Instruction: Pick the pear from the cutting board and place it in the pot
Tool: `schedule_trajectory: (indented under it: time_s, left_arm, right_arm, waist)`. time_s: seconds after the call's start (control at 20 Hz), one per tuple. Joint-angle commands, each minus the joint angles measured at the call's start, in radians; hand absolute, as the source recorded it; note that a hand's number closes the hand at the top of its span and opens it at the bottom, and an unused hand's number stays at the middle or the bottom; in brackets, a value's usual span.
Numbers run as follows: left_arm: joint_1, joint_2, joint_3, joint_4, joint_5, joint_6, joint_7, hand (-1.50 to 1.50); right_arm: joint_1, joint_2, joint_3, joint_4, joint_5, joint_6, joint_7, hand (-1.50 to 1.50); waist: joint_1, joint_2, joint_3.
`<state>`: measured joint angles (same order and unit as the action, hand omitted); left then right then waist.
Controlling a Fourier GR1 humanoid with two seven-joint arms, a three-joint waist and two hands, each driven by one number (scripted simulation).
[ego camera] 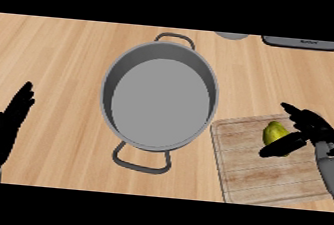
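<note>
Now, head view: the pear (273, 132) lies on the board (268, 173) near its upper edge, well right of the pot (160, 96), whose inside shows bare grey. The right hand (313, 131) is cupped about the pear, fingers above and to its right, thumb slanting under its lower side; whether they touch the fruit I cannot tell. The left hand (2, 127) rests with fingers straight at the left edge, well apart from everything. Judging by its looks, the pear should be light and stiff, with a smooth, rounded skin that may slip or roll; best taken across its broad belly, fingers and thumb on opposite sides, not by the narrow top
</note>
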<state>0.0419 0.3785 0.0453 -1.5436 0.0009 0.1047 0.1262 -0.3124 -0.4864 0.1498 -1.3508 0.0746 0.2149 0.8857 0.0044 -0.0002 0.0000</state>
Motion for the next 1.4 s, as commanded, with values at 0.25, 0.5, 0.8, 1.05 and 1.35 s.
schedule_trajectory:
  time_s: [0.25, 0.5, 0.8, 1.05, 1.35]
  left_arm:
    - [-0.058, -0.036, 0.053, 0.086, -0.062, -0.047, -0.033, 0.00]
    - [-0.018, -0.054, 0.054, 0.014, -0.074, -0.037, -0.009, 0.00]
    - [0.006, -0.046, 0.093, -0.022, -0.062, -0.099, 0.023, 0.00]
    - [-0.035, -0.071, 0.056, 0.007, -0.087, -0.077, 0.005, 0.00]
    - [-0.067, -0.073, 0.013, 0.005, -0.081, -0.123, 0.012, 0.00]
  right_arm:
    - [0.019, 0.085, -0.064, 0.051, 0.094, 0.044, -0.054, -1.50]
    - [0.014, 0.020, -0.079, 0.155, 0.141, 0.127, -0.266, 1.50]
    - [-0.021, 0.124, -0.081, 0.067, 0.192, 0.099, -0.130, 1.50]
    - [-0.096, 0.292, 0.251, -0.090, 0.358, 0.104, -0.169, 1.50]
    - [-0.287, 0.480, 0.643, -0.094, 0.504, 0.126, -0.075, 1.50]
  waist:
    - [-0.004, 0.000, 0.000]
    - [0.000, 0.001, 0.000]
    - [-0.001, -0.001, 0.000]
    - [0.045, -0.008, -0.005]
    - [0.128, -0.005, -0.006]
